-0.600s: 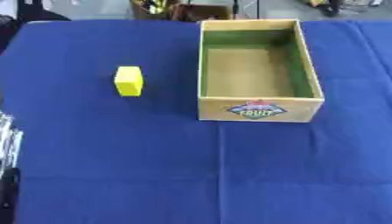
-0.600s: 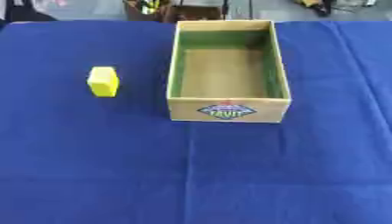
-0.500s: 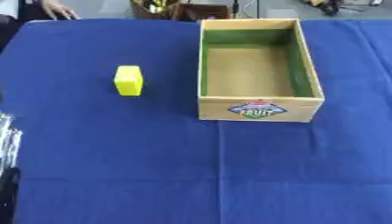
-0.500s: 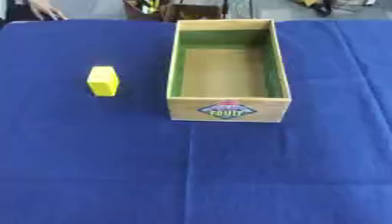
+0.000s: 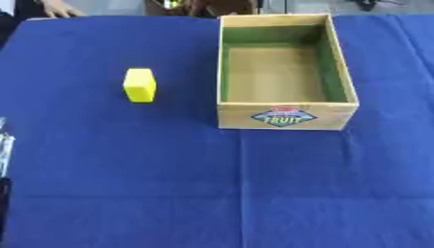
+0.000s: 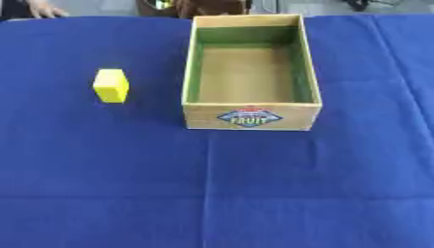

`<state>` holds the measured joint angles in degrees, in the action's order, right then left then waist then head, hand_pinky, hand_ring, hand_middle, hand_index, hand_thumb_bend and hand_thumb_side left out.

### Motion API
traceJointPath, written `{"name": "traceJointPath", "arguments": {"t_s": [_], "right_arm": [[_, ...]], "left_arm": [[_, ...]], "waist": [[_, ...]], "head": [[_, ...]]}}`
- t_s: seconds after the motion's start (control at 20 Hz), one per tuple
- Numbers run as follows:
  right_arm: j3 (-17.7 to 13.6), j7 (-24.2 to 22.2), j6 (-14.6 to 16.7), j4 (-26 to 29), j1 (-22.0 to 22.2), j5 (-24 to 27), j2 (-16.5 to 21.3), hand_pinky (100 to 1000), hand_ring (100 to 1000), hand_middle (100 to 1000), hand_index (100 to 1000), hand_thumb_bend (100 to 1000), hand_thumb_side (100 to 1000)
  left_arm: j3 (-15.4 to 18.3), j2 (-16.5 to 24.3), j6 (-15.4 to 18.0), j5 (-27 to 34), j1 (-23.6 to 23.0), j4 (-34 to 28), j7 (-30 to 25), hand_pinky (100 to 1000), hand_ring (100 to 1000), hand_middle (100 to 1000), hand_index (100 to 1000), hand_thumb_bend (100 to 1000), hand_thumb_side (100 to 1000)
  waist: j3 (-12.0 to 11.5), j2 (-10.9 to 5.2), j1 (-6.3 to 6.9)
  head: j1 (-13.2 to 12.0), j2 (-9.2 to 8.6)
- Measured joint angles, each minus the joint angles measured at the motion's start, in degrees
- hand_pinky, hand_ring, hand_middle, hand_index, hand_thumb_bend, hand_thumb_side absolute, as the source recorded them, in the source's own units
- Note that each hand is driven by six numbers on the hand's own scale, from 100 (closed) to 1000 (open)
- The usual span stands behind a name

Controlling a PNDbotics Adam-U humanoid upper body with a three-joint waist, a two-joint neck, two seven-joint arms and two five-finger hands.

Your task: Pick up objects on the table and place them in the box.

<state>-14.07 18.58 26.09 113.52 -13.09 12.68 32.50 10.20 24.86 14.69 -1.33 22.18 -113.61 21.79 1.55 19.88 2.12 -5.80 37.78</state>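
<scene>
A yellow block [image 5: 140, 85] stands on the blue tablecloth, left of the box and apart from it. The wooden box [image 5: 286, 116] has green inner walls and a fruit label on its near side; nothing lies inside it. Only a thin silver and black sliver of my left hand [image 5: 3, 151] shows at the left edge in the left eye view, well below and left of the block. My right hand shows in no view.
The blue cloth [image 6: 254, 193] covers the whole table, with faint fold lines across its near half. Dark objects stand beyond the far edge, behind the box [image 6: 199, 7].
</scene>
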Motion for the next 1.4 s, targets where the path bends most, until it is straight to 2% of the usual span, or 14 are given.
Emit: {"name": "traceJointPath", "arguments": {"t_s": [0.25,0.6,0.75,0.95,1.0,1.15,1.3,1.4], "right_arm": [[0.0,-0.2,-0.1,0.0,0.0,0.0,0.0,663,670,547,781,100,1000],[0.4,-0.4,-0.2,0.0,0.0,-0.1,0.0,663,670,546,780,100,1000],[0.7,-0.8,-0.2,0.0,0.0,-0.1,0.1,663,670,545,780,100,1000],[1.1,-1.3,-0.3,0.0,-0.1,-0.1,0.2,664,670,544,780,100,1000],[1.1,-1.4,-0.4,0.0,-0.1,0.0,0.2,664,670,543,780,100,1000],[1.4,-1.8,-0.5,0.0,-0.3,0.0,0.5,664,670,543,779,100,1000],[1.6,-2.1,-0.6,0.0,-0.5,0.0,0.6,664,670,542,779,100,1000],[1.7,-2.3,-0.7,0.0,-0.5,0.0,0.7,664,669,541,779,100,1000]], "left_arm": [[-1.1,5.4,-3.5,-2.0,2.8,0.6,-1.0,453,619,644,836,171,943],[-4.1,14.3,-8.9,-6.3,9.6,7.2,-5.7,496,664,684,888,177,881],[-6.6,18.2,-11.1,-8.3,12.9,10.5,-8.0,518,685,705,899,200,871],[-11.6,23.3,-12.9,-11.4,17.4,15.6,-11.2,572,737,752,921,282,860],[-12.9,24.3,-12.9,-12.2,18.5,16.9,-12.0,597,757,773,934,333,860],[-16.8,26.2,-11.9,-14.6,21.6,20.7,-14.4,631,781,799,945,433,872],[-20.9,27.0,-10.2,-17.0,24.6,24.8,-16.9,658,802,824,967,610,937],[-22.9,27.1,-9.0,-18.7,26.4,27.3,-18.5,664,806,831,974,677,966]], "waist": [[0.1,0.24,0.35],[0.7,0.25,0.57],[1.3,0.27,0.61],[2.3,0.40,0.83],[2.4,0.44,0.99],[2.9,0.54,1.43],[3.3,0.61,1.76],[3.5,0.61,1.91]], "head": [[-0.1,0.14],[-0.4,0.25],[-0.8,0.17],[-1.5,-0.04],[-1.7,-0.08],[-2.0,-0.10],[-2.2,-0.12],[-2.3,-0.16]]}}
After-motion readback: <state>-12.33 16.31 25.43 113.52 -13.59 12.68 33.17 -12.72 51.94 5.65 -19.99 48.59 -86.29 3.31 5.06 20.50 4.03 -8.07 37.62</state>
